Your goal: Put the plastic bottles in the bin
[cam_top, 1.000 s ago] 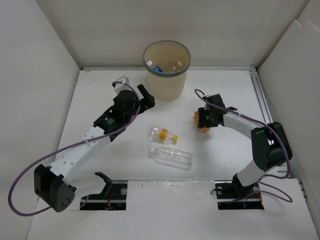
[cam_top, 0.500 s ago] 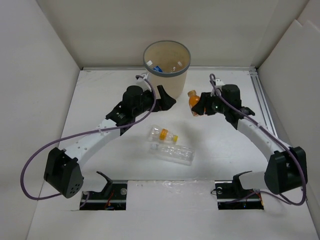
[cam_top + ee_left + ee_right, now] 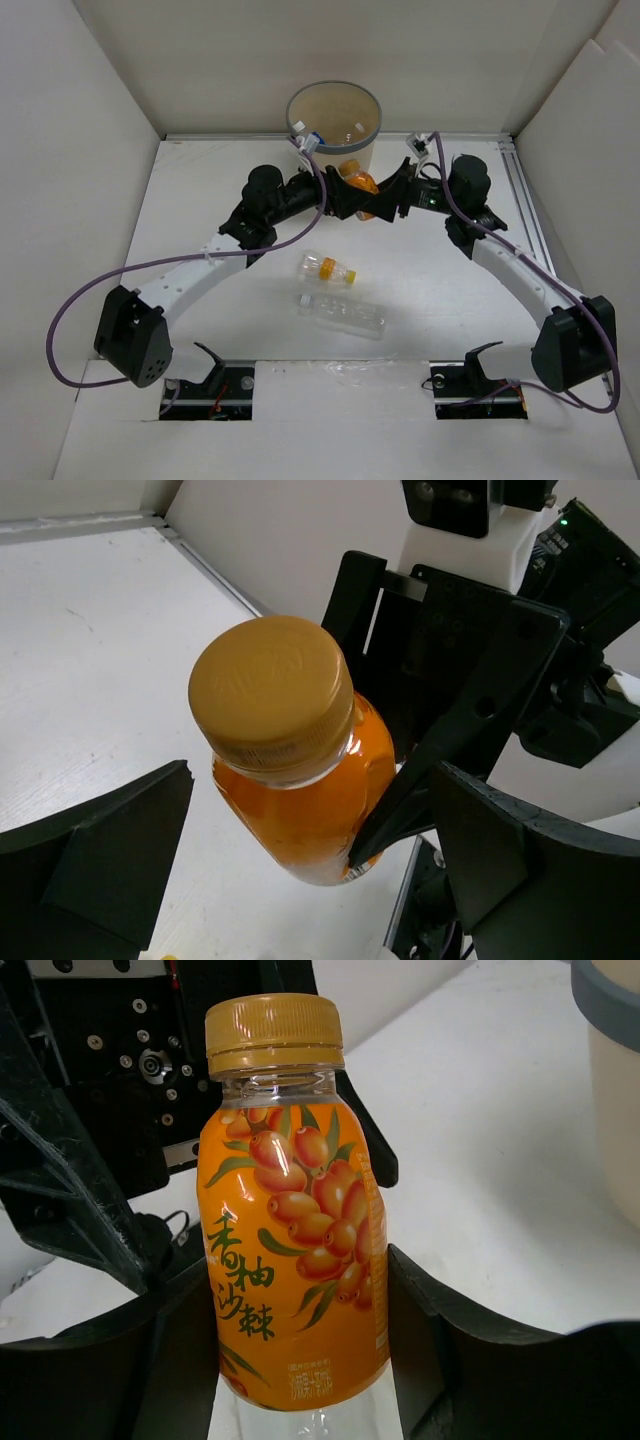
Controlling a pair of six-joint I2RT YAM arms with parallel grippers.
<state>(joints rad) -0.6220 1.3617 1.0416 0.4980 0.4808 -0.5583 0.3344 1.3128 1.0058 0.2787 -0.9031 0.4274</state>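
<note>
- Nearest me, the large clear bottle (image 3: 343,312) and the small yellow-capped bottle (image 3: 327,269) lie side by side on the table (image 3: 180,180) near its centre, with nothing touching them. I judge an arm dipping low over them could send them rolling.
- Beyond them, toward 12 o'clock, the right jaws pinch the orange bottle (image 3: 295,1250) by its body and hold it in the air, its cap toward the left arm.
- The left jaws stand spread wide, one finger either side of that bottle, apparently not touching it.
- The two arms are nose to nose here. If the right jaws let go before the left ones close, the bottle likely drops to the table short of the bin. If the left ones push in further, finger could strike finger or knock the bottle askew.
- Farthest, at 12 o'clock, the bin (image 3: 335,105) already holds some bottles. A low carry could catch its rim.
- A second ago the right jaws were down near the table at about 3 o'clock with the orange bottle, and the left jaws were at 10 o'clock beside the bin. Both have since swung to the middle, while the two lying bottles have not moved.
</note>
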